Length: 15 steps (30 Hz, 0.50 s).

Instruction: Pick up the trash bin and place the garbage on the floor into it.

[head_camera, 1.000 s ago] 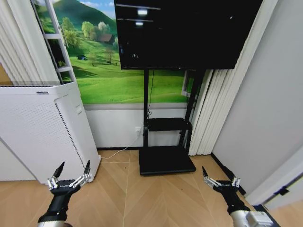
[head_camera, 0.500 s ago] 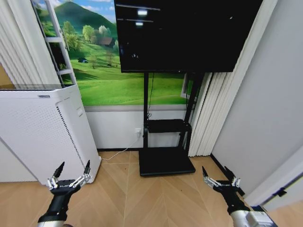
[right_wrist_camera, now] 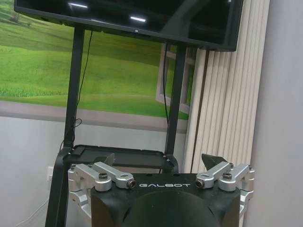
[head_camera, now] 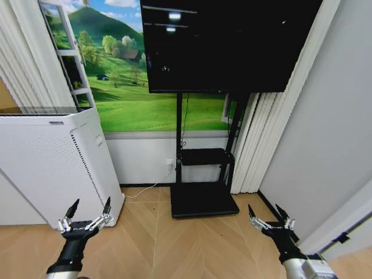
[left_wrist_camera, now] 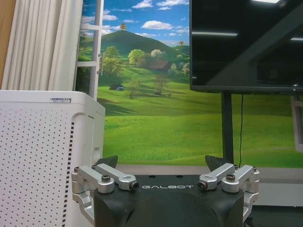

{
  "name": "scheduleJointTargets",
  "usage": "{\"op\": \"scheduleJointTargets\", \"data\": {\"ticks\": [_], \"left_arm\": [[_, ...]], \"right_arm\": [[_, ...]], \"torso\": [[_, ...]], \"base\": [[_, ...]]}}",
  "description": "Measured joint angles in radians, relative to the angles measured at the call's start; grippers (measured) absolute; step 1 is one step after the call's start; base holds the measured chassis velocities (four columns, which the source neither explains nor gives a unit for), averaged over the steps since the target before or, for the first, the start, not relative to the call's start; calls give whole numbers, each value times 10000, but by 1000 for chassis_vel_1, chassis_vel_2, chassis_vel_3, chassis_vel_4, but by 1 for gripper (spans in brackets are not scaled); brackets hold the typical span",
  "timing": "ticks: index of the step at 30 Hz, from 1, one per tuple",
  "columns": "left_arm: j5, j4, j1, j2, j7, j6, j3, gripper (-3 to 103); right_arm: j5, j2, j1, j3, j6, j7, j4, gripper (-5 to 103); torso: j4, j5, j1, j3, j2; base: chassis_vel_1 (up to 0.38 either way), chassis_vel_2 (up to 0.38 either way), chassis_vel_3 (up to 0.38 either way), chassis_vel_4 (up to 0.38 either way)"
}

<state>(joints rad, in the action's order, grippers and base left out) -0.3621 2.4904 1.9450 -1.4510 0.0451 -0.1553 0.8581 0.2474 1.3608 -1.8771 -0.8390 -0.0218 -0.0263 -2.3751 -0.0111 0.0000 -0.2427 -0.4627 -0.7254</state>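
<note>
The trash bin and the garbage are out of view. A light wooden chevron floor stretches in front of me with nothing lying on it. My left gripper hangs open low on the left, close to a white appliance, and its spread fingers frame the wall mural in the left wrist view. My right gripper is open low on the right, near the curtain foot. In the right wrist view it faces the TV stand. Neither gripper holds anything.
A tall white perforated appliance stands at the left. A black TV sits on a stand whose flat base rests on the floor ahead. White curtains and a grey wall close the right side.
The whole picture has shifted a little, with the white appliance sitting lower in the frame, so the camera has moved. Both grippers stay open in the same pose.
</note>
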Motion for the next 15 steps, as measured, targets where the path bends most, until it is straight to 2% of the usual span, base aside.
{"op": "scheduleJointTargets", "data": {"ticks": [15], "left_arm": [[0,0,0,1,0,0,0,100]], "right_arm": [[1,0,0,0,0,0,0,100]], "torso": [[-1,0,-269,-389,-659]], "base": [[0,0,0,0]]}}
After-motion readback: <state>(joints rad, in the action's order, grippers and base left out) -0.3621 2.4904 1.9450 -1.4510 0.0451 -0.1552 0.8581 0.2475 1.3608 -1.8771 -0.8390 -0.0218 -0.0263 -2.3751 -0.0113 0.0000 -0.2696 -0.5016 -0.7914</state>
